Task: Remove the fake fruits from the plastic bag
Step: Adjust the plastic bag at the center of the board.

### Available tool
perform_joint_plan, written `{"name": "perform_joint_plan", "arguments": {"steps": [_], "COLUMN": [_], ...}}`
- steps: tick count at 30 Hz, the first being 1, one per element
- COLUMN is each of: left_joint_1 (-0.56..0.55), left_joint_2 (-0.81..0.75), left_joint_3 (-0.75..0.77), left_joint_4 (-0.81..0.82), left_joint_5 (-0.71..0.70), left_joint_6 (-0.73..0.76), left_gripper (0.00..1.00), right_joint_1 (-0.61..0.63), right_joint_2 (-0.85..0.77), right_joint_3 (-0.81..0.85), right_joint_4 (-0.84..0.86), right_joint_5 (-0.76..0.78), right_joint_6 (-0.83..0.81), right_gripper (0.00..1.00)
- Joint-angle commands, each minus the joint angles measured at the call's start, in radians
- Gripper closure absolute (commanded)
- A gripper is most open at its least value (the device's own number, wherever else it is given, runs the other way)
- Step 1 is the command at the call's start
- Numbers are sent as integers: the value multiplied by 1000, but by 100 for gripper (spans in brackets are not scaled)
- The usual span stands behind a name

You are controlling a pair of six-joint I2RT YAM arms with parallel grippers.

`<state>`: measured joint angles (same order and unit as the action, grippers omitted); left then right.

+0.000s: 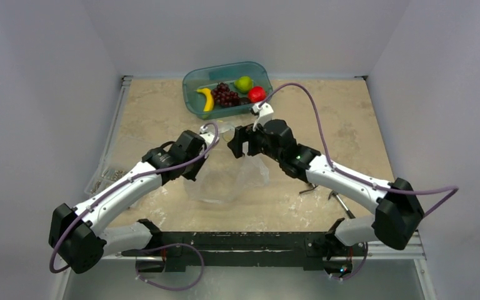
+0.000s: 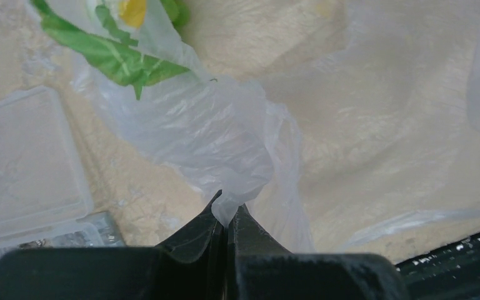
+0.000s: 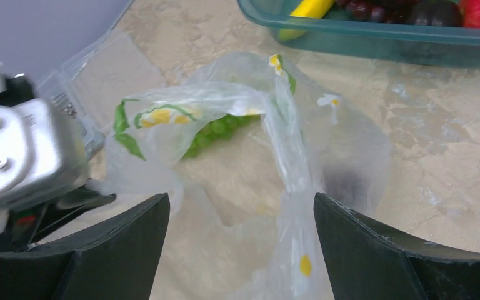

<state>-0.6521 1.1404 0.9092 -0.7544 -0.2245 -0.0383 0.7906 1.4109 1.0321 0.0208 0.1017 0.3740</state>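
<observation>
The clear plastic bag lies crumpled on the table between the two arms. My left gripper is shut on a whitish fold of the plastic bag and holds its edge up. My right gripper hovers open over the bag's mouth, with a strip of bag film beside its right finger and nothing between its jaws. A green grape bunch shows through the film inside the bag. A yellow banana, purple grapes and a green apple lie in the teal tub.
The teal tub stands at the back centre and also holds a red round fruit. A flat clear box of metal parts sits at the table's left edge. Metal tools lie under the right arm.
</observation>
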Motion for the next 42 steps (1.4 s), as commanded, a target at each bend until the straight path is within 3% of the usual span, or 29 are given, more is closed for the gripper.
{"name": "perform_joint_plan", "arguments": {"steps": [1,4,7,10,15,18,20,23,29,36,42], "left_joint_1": [-10,-14,-14,-16,-17,-28,-82,-157,-167,-201,-282], "left_joint_2": [28,8,-49,-151,-254,-250,-247,-194,-192,-104,25], "left_joint_3": [50,57,32,-51,-180,-280,-347,-377,-403,-454,-385], "left_joint_4": [-20,-53,-113,-122,5,169,315,359,337,386,362], "left_joint_5": [196,300,387,355,532,669,688,673,589,641,593], "left_joint_6": [24,-11,-112,-301,-582,-708,-777,-801,-821,-843,-802], "left_gripper": [100,100,100,100,100,100,100,100,100,100,100], "right_joint_1": [0,0,0,-1,-1,0,1,2,1,2,0], "right_joint_2": [-137,-189,-206,-223,-251,-271,-290,-324,-387,-380,-342], "right_joint_3": [-144,-191,-157,-164,-233,-265,-267,-261,-277,-302,-309], "right_joint_4": [192,210,98,81,195,221,186,120,102,135,160], "right_joint_5": [-27,23,155,182,49,-22,-3,69,191,183,194], "right_joint_6": [4,42,105,133,81,63,50,42,57,81,76], "right_gripper": [17,18,18,18,20,20,20,19,18,19,18]}}
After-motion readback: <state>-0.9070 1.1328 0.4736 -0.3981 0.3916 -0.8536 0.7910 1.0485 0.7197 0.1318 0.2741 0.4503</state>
